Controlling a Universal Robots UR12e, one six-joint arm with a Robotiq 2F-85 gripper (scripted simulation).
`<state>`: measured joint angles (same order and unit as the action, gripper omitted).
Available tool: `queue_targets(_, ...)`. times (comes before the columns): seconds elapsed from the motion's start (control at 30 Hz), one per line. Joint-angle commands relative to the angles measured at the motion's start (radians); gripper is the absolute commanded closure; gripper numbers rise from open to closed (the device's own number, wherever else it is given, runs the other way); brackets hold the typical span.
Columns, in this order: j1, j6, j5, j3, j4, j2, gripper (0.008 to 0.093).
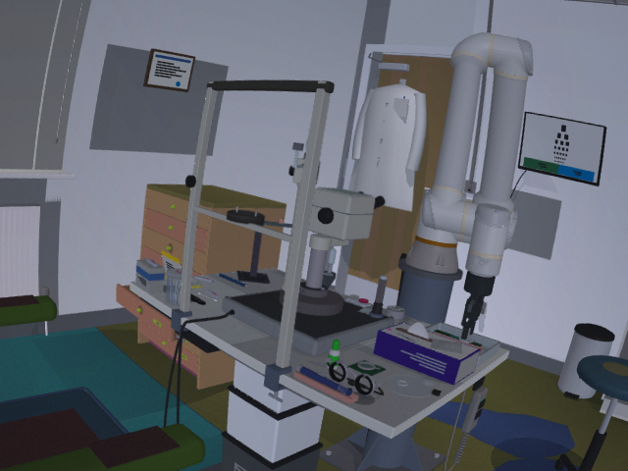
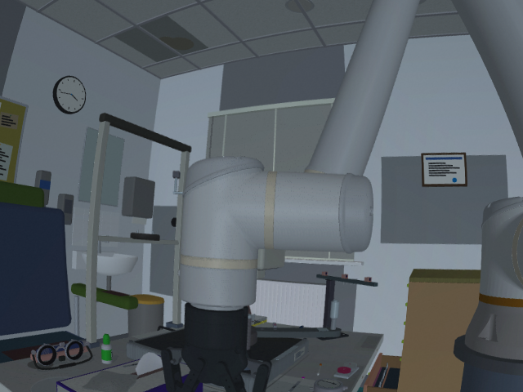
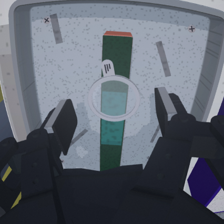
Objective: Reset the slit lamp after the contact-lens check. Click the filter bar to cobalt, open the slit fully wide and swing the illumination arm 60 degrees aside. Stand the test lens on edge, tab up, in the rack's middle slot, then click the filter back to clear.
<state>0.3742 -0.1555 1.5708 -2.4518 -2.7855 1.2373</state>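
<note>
At the table's right end a grey tray point(image 3: 115, 79) holds the test lens point(image 3: 113, 97), a clear disc in a pale ring with a small white tab point(image 3: 107, 67) pointing away from me. The lens lies flat across a green strip point(image 3: 115, 105) with an orange far end. My gripper point(image 3: 111, 118) hangs just above the tray, open and empty, with the lens lying between its two fingers. The slit lamp point(image 1: 335, 218) stands on its dark base in the middle of the table, behind the tall headrest frame point(image 1: 253, 228). I cannot make out the rack's slots.
The tray's raised rim surrounds the gripper, and a purple tissue box point(image 1: 426, 352) lies right beside it. Trial frames point(image 1: 350, 377), a green dropper bottle point(image 1: 334, 350) and a pen lie along the table's front. A drawer cabinet point(image 1: 203, 238) stands behind the table.
</note>
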Motion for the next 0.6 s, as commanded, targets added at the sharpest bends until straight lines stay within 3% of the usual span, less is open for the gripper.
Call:
queue_targets(0.0, 0.000, 0.000, 0.000, 0.000, -0.002, -0.002, 0.0354)
queue_targets(0.57, 0.000, 0.000, 0.000, -0.002, -0.037, -0.034, 0.0354)
